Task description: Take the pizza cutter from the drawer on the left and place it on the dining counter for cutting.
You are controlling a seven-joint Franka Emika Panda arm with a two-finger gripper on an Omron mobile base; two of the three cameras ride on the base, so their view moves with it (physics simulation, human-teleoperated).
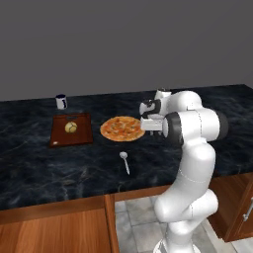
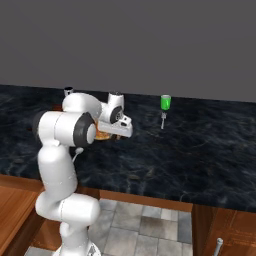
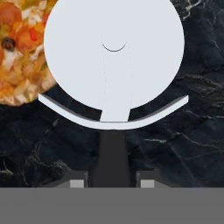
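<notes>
The pizza cutter (image 3: 113, 57) looms large in the hand view, its pale round wheel and curved guard above a dark handle. My gripper (image 3: 113, 180) is shut on that handle, just above the black marble dining counter (image 3: 175, 144). The wheel hangs beside the right edge of a pizza (image 3: 17, 52). From the left base view, the gripper (image 1: 149, 123) sits right of the pizza (image 1: 121, 128) over the dining counter (image 1: 49, 168). In the right base view the gripper (image 2: 119, 129) is low over the counter (image 2: 200, 150). The drawer is out of view.
A brown cutting board (image 1: 70, 129) with a yellowish round fruit lies left of the pizza. A white mug (image 1: 61, 101) stands behind it. A white spoon (image 1: 124, 160) lies near the front edge. A green cup (image 2: 165, 102) and a fork (image 2: 163, 120) are at the back right.
</notes>
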